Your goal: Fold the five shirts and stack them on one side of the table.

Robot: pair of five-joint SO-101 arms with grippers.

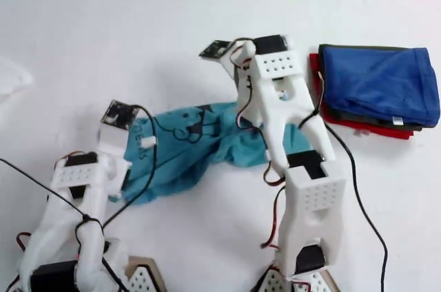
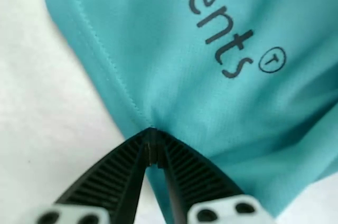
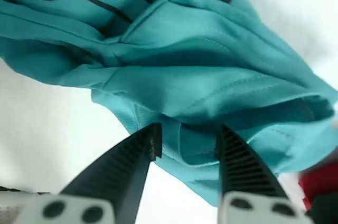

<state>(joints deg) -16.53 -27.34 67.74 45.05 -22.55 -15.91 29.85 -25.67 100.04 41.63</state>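
Left gripper [image 2: 153, 151] is clamped tight on the teal shirt [image 2: 211, 86] hem; right gripper [image 3: 186, 145] is held open around a fold.
The shirt is laid crumpled on the bench [image 1: 103, 44], its long axis run from arm to arm. Its right end is bracketed by spread fingers [image 3: 237, 166], not yet gripped. The folded stack [image 1: 375, 85] is placed nearer the right arm.

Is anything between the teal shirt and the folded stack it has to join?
No loose object. Only the right arm stands over the bare table between the teal shirt and the stack.
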